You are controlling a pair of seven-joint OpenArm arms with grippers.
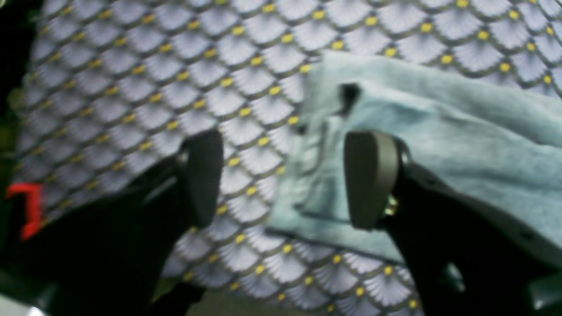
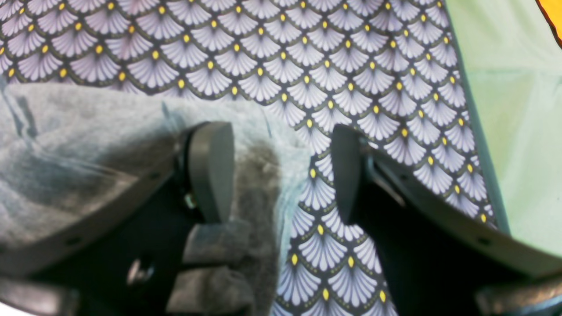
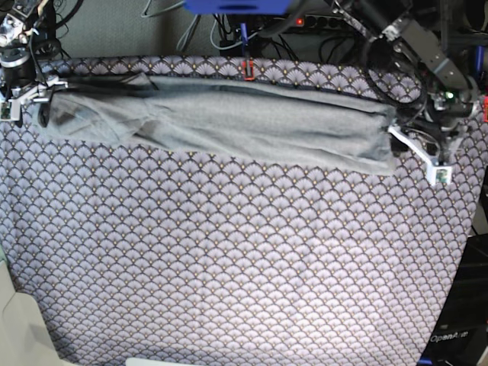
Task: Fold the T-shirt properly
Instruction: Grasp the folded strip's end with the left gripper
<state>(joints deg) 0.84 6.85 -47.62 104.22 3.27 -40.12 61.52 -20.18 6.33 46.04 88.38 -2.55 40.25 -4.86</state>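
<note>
While the grey T-shirt [image 3: 252,118] lies in a long, narrow folded strip across the far part of the patterned cloth [image 3: 236,229], both grippers hover at its two ends. The left gripper [image 1: 283,180] has its fingers spread apart with nothing between them; in its wrist view, one finger pad [image 1: 371,180] overlaps the shirt's end, and the other pad is seen against the cloth. The right gripper [image 2: 283,173] is likewise released, its fingers standing wide, with the shirt's edge and some cloth visible in the gap.

The shirt's layers are uneven. Near the left gripper, an upper layer with a raised, puckered edge sits on a wider lower layer, whose margins show along both long sides. Toward the right gripper, the fabric is more rumpled, with slanting creases and loose, bunched folds. The middle stretch is smoother, crossed by a few long, shallow wrinkles.

The cloth has a purple scallop pattern with yellow dots. Beside it, in the right wrist view, is a pale green surface [image 2: 522,145].
</note>
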